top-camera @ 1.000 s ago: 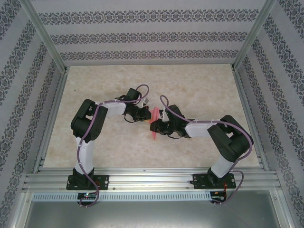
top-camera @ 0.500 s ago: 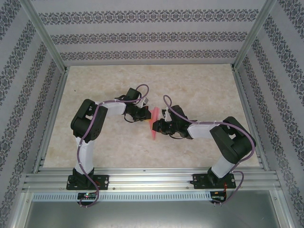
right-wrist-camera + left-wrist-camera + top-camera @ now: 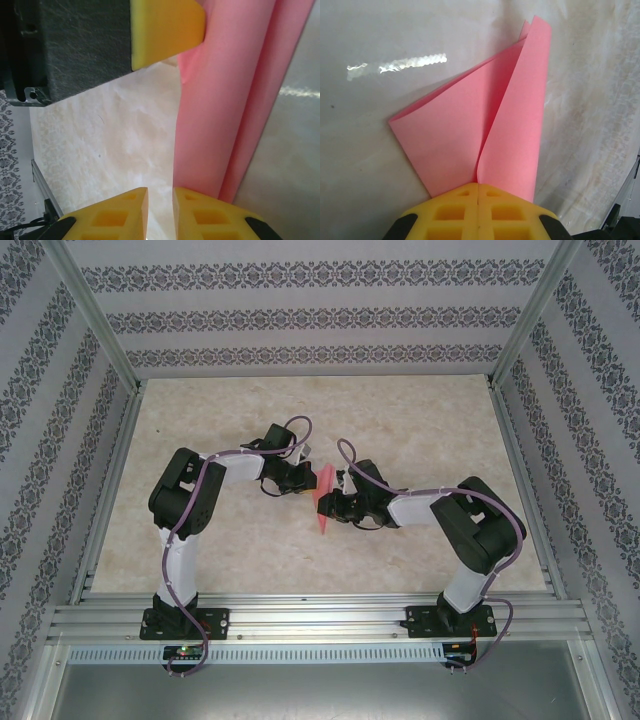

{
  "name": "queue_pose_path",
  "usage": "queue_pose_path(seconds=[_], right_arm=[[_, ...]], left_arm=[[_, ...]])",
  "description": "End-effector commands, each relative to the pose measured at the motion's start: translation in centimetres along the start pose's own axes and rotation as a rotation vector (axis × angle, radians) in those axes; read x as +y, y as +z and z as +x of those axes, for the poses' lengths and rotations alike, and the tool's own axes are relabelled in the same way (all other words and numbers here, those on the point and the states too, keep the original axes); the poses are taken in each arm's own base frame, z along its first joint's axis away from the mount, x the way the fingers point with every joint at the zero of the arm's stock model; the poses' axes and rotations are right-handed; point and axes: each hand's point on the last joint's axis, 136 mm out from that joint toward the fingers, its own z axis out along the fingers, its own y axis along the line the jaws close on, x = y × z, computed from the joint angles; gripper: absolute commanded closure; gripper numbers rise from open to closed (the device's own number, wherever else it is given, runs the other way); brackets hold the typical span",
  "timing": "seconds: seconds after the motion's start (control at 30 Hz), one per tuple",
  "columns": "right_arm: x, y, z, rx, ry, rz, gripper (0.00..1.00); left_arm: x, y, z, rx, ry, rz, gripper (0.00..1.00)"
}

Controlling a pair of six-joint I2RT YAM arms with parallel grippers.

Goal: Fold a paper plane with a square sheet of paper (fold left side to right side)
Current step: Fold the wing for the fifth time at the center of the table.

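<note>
Pink-red square sheet of paper [image 3: 324,502], loosely folded, sits mid-frame in the top view. The left gripper [image 3: 478,187] is clamped tight on its left edge. The right gripper [image 3: 160,197] is barely a sliver apart, gripping nothing, with the paper just beside it.

From their bases at the near edge, both arms fold inward so that their tips meet almost nose to nose. The left arm [image 3: 188,502] stands up, elbows out to the left, then reaches rightward and slightly away. The left pincer [image 3: 302,481] has its yellow fingers [image 3: 455,210] pressed flat together, pinching the edge of the pink sheet of paper [image 3: 510,125]. The right arm [image 3: 478,530] mirrors it, elbow out to the right and forearm stretched low towards the left. The right pincer [image 3: 331,508] is close to the other one, with a narrow slit between its fingers and nothing in it.
</note>
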Motion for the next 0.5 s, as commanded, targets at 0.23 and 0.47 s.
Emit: queue_pose_path(seconds=[0.23,0.47], right_arm=[[-0.25,0.68,-0.27,0.01,-0.001,0.023,0.79],[-0.45,1.35,0.17,0.039,-0.004,0.037,0.79]], left_arm=[[0.86,0.3,-0.16,0.014,0.005,-0.014,1.0],[0.81,0.29,-0.15,0.015,0.005,-0.012,1.0]])
